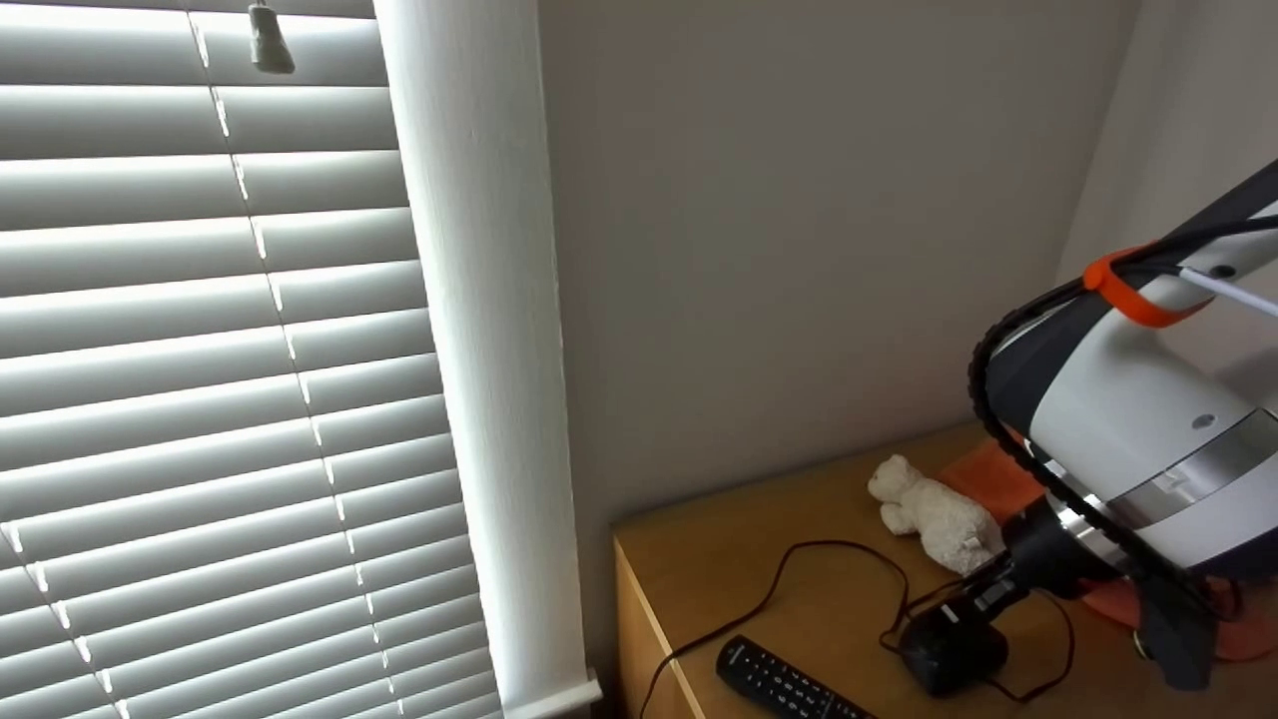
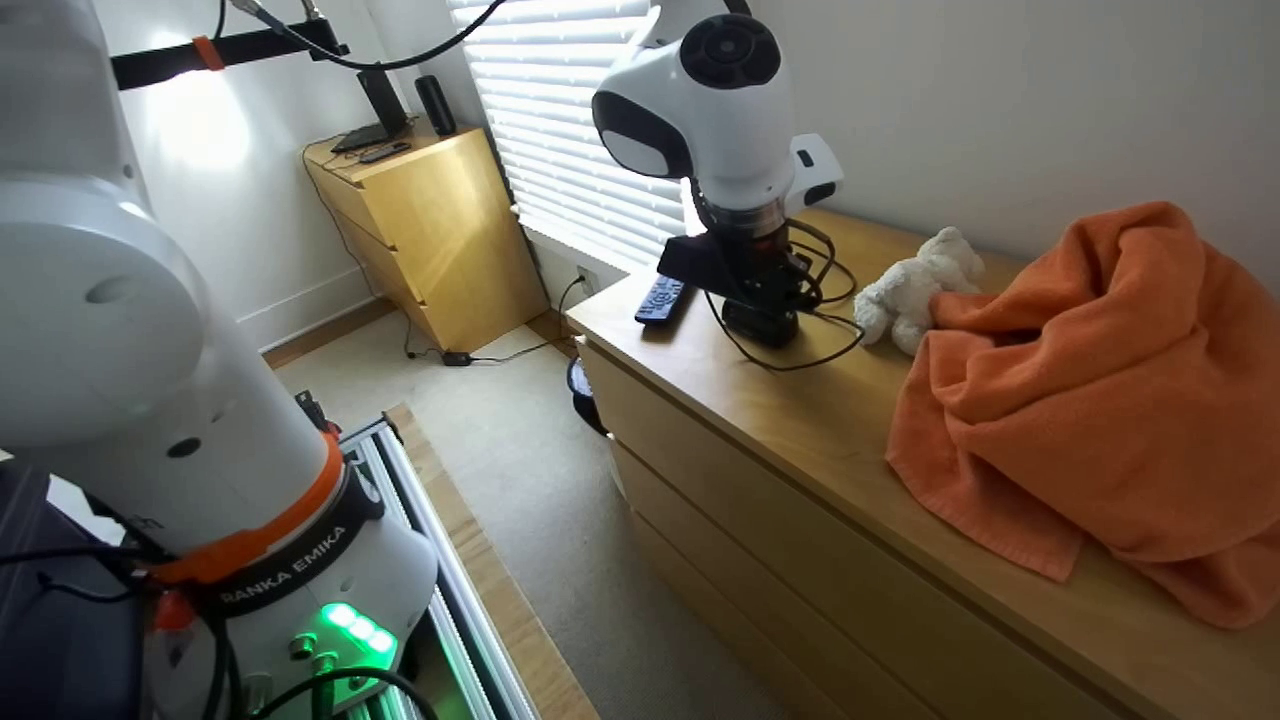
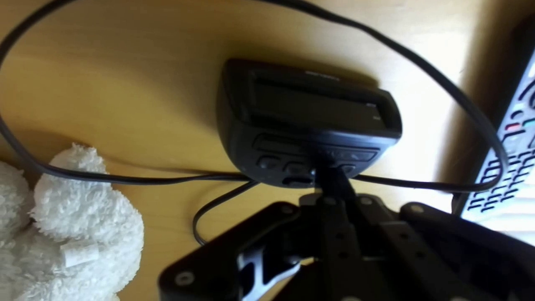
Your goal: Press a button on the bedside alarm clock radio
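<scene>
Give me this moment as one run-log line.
gripper: shut, tip at buttons of alarm clock radio | contact: likely | button press: cannot tell | remote, white plush toy: on dresser, apart from gripper

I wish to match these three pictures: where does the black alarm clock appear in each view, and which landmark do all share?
In an exterior view: alarm clock at lower right, below the white plush toy.
In an exterior view: alarm clock slightly right of centre, left of the white plush toy.
In the wrist view: alarm clock in the upper middle, white plush toy at lower left.
Shared landmark: the white plush toy.
</scene>
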